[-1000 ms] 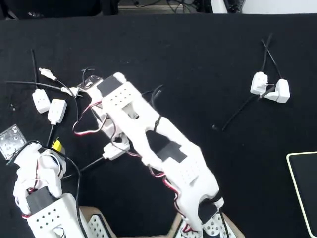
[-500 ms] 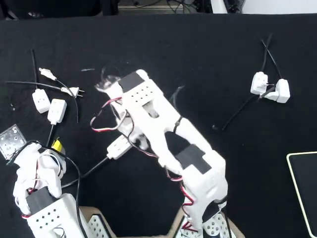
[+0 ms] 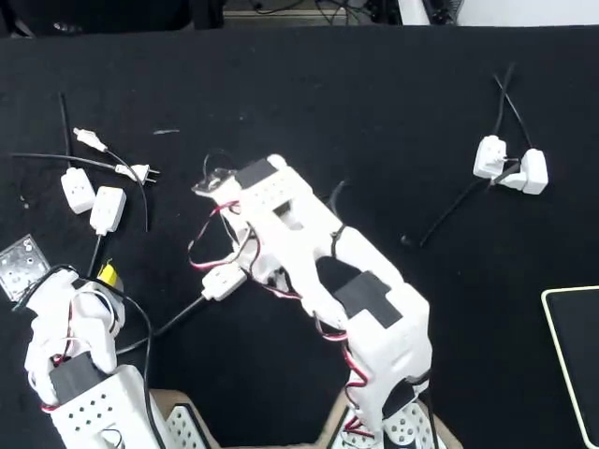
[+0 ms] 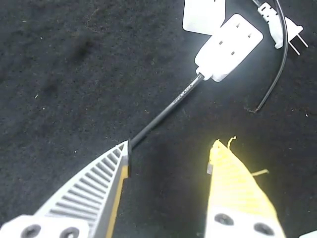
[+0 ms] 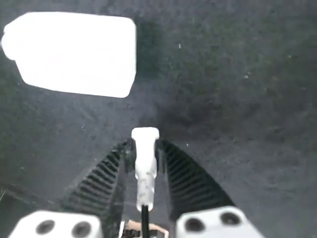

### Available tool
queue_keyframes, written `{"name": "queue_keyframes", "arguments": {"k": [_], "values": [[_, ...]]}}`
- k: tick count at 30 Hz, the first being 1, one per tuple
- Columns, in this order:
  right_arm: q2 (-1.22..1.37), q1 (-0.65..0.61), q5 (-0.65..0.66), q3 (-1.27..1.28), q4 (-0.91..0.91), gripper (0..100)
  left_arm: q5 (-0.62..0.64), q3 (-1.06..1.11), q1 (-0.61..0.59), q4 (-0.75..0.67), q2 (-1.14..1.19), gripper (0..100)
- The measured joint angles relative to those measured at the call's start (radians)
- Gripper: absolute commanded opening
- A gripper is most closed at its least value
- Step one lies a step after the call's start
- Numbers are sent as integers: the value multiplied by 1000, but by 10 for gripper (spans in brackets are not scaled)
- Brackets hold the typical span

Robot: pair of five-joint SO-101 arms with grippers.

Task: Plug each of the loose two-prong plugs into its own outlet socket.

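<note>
1. Right hand (image 5: 144, 145): black ribbed fingers closed on a small white plug (image 5: 145, 161) with a thin black lead.
2. White rectangular outlet socket (image 5: 74, 54): lay flat on the black cloth surface (image 5: 237, 74), just ahead of the gripped plug and not touching it.
3. Left hand (image 4: 170, 148): open, one grey finger and one yellow finger spread apart, gripping nothing, above a black cord (image 4: 163, 111).
4. White four-slot socket block (image 4: 228, 47): on the end of that cord, slots facing up.
5. Loose white two-prong plug (image 4: 269, 12): near that block, bare prongs showing.
6. Pair of white fittings (image 3: 510, 168): far side of the surface, touching each other.
</note>
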Motion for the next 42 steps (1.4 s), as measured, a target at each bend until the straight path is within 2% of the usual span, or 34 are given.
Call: {"name": "queue_keyframes", "arguments": {"k": [4,12,18,23,30,42], "values": [[-60,0,48,74,-40,10,0,0,0,0,0,263],[-169,0,58,86,-58,10,0,0,0,0,0,263],[-181,-37,40,-3,-31,10,0,0,0,0,0,263],[-48,-72,-8,-201,100,10,0,0,0,0,0,263],[114,-69,-63,-462,193,10,0,0,0,0,0,263],[281,-106,-66,-601,209,10,0,0,0,0,0,263]]}}
